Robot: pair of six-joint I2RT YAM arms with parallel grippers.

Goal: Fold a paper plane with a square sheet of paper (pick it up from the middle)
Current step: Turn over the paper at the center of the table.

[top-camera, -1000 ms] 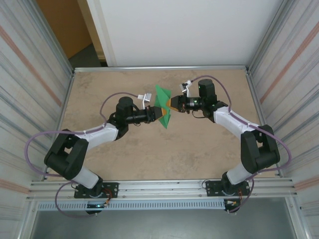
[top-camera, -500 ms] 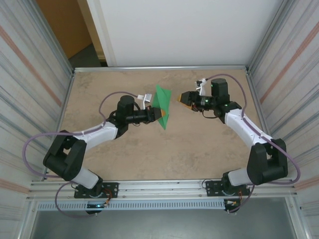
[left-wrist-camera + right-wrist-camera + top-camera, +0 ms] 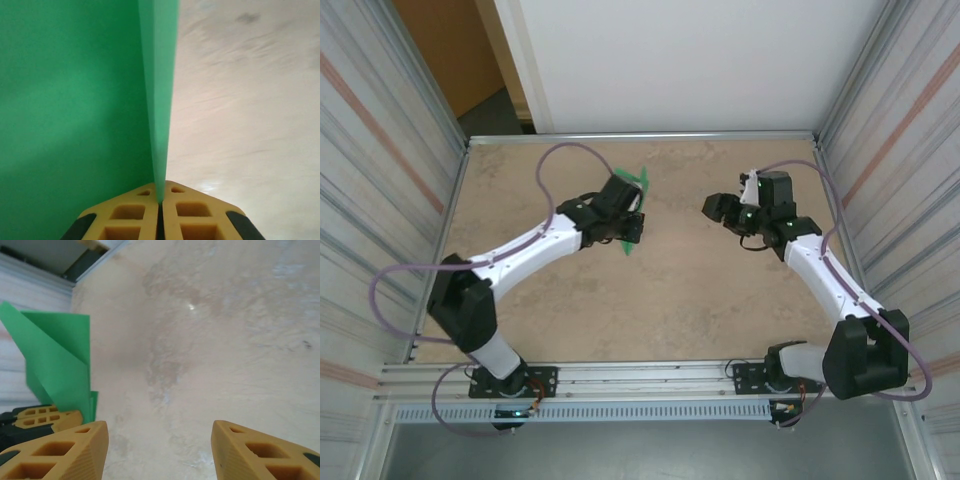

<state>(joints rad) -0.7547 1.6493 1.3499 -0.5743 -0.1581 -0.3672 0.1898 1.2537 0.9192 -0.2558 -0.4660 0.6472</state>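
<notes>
- left gripper [image 3: 160, 194]: I see its yellow fingers pressed together, clamped on the folded edge of the green paper [image 3: 75, 100].
- green paper: creased, edge-on straight ahead of the left fingertips, one flap spreading to their left.
- right gripper [image 3: 160, 435]: fingers apart, nothing between them; the paper lies off to its left, apart from it, above the table [image 3: 670, 300].

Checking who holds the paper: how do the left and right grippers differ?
The left gripper is shut on the green paper; the right gripper is open, holding nothing. The left gripper touches the paper; the right gripper sits apart from it. Both are yellow-tipped.
</notes>
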